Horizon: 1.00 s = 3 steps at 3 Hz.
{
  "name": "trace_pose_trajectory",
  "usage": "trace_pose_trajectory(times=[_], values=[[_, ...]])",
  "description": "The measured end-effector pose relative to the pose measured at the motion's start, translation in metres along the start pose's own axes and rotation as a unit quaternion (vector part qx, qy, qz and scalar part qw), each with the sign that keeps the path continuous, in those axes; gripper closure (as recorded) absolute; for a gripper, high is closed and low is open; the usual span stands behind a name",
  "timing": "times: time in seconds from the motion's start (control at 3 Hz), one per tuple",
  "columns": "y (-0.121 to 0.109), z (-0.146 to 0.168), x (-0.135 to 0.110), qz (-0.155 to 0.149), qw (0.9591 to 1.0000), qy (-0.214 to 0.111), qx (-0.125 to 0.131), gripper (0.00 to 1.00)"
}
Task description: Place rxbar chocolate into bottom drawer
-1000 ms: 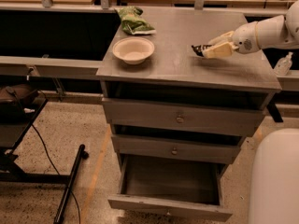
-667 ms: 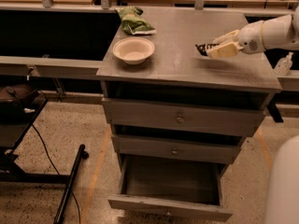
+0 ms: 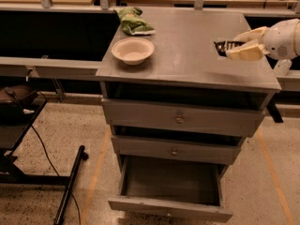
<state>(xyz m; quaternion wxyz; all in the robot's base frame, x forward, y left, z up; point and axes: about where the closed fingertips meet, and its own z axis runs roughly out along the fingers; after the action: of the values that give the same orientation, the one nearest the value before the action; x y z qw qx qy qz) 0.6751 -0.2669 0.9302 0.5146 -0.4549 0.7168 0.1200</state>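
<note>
Pickup looks done to me: my end effector (image 3: pixel 233 46) hovers over the right side of the tabletop (image 3: pixel 187 46), pinching the rxbar chocolate (image 3: pixel 221 45). The bottom drawer (image 3: pixel 168 182) stands open below, nothing visible inside. Carrying the bar down and releasing it is what's left.

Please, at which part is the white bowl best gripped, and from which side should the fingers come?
Grip the bowl by its thin rim, coming from above, one finger inside and one outside: it stands upright and open. The gripper, over the cabinet top's right side, holds the rxbar chocolate.
</note>
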Motion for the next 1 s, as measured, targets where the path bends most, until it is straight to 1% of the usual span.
trace_pose_trajectory(times=[0.33, 0.67, 1.0], values=[[0.024, 0.011, 0.018, 0.009, 0.9996, 0.012, -0.022, 1.0], [0.024, 0.012, 0.018, 0.01, 0.9996, 0.012, -0.023, 1.0], [0.061, -0.011, 0.026, 0.029, 0.9987, -0.02, -0.036, 1.0]])
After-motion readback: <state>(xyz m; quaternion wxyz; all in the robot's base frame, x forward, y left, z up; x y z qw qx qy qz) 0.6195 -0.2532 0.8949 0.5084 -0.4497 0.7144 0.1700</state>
